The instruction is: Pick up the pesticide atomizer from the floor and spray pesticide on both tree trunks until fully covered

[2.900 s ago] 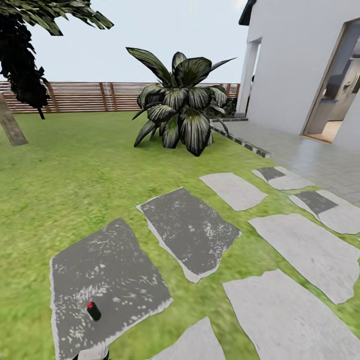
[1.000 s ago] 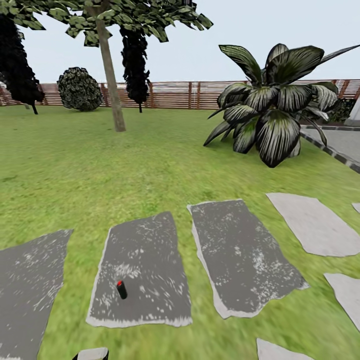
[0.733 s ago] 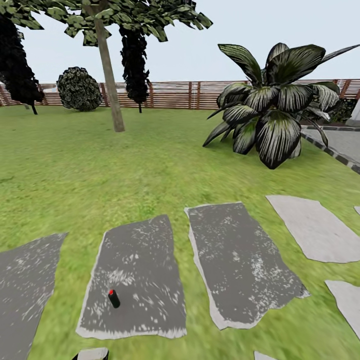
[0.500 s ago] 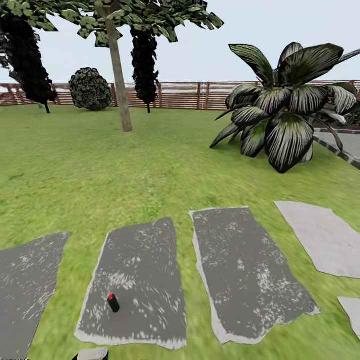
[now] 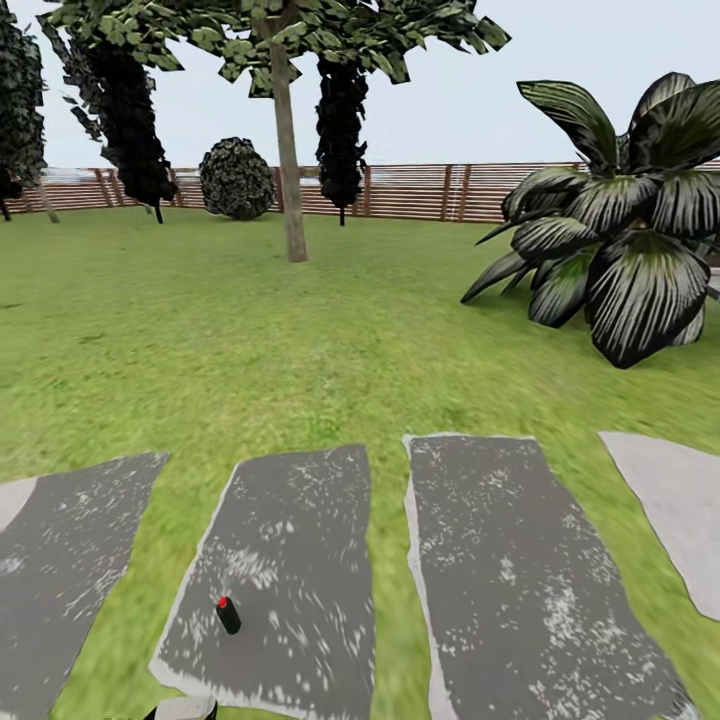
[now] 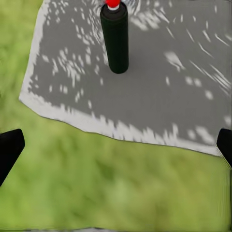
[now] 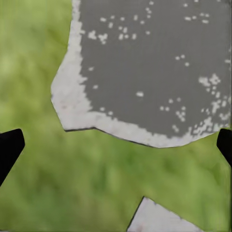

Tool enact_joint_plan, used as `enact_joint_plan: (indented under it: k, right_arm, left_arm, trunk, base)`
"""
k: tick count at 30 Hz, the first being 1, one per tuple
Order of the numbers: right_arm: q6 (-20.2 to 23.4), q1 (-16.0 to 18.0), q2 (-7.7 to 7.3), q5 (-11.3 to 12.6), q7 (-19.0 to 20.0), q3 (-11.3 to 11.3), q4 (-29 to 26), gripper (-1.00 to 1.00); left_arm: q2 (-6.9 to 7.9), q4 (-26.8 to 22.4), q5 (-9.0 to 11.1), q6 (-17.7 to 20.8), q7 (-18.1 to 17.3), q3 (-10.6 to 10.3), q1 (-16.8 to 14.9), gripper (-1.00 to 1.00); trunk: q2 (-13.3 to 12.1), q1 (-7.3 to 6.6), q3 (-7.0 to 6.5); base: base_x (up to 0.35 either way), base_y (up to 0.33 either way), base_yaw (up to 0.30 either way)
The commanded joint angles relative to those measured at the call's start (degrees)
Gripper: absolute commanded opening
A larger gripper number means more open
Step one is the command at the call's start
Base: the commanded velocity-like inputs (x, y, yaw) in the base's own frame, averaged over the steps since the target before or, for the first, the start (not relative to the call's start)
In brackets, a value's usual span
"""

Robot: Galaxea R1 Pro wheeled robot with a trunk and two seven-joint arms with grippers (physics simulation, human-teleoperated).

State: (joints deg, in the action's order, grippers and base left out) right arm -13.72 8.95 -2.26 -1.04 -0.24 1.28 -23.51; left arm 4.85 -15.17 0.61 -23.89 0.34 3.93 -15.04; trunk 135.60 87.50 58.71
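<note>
The left gripper [image 6: 116, 145] hangs over grass at the near edge of a grey slab [image 6: 159, 82], its two dark fingertips [image 6: 9, 147] spread wide apart at the sides of the left wrist view, with nothing between them. The right gripper [image 7: 116, 145] is likewise spread wide and empty above grass, just short of another slab [image 7: 154, 67]. In the head view the atomizer [image 5: 228, 614] stands upright on the near left part of the middle slab [image 5: 290, 560], red top up, apart from both grippers; the left wrist view shows it [image 6: 114, 38] just ahead of the left gripper, on that slab. Beside the middle slab lie a slab to the left [image 5: 60, 580] and one to the right [image 5: 510, 570], with strips of grass [image 5: 385, 560] between. Farther on, the lawn [image 5: 250, 340] runs back to a big broad-leaved plant [image 5: 620, 250] at the right and a tree trunk [image 5: 290, 170] left of centre, leaves [image 5: 300, 25] overhead. Behind stand dark cypresses [image 5: 342, 120], a round bush [image 5: 237, 178] and the slat fence [image 5: 440, 190].
</note>
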Motion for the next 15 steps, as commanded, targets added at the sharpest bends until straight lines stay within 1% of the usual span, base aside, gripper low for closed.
enact_joint_plan:
  k: [1, 7, 15]
  right_arm:
    - [-0.2, 0.0, -0.03, -0.1, 0.0, 0.1, 0.0, 1.00]
    - [-0.2, 0.0, -0.03, -0.1, 0.0, 0.1, 0.0, 1.00]
    - [-0.2, 0.0, -0.03, -0.1, 0.0, 0.1, 0.0, 1.00]
  left_arm:
    - [-0.01, 0.1, 0.0, -0.2, 0.0, 0.1, -0.1, 1.00]
    - [-0.02, 0.1, 0.0, -0.2, 0.0, 0.1, -0.1, 1.00]
    - [-0.01, 0.1, 0.0, -0.2, 0.0, 0.2, -0.1, 1.00]
  trunk:
    - [0.0, 0.00, 0.05]
    - [0.0, 0.00, 0.05]
    - [0.0, 0.00, 0.05]
  base:
    - [0.120, -0.252, 0.278]
    - [0.080, -0.262, 0.278]
    - [0.005, -0.272, 0.278]
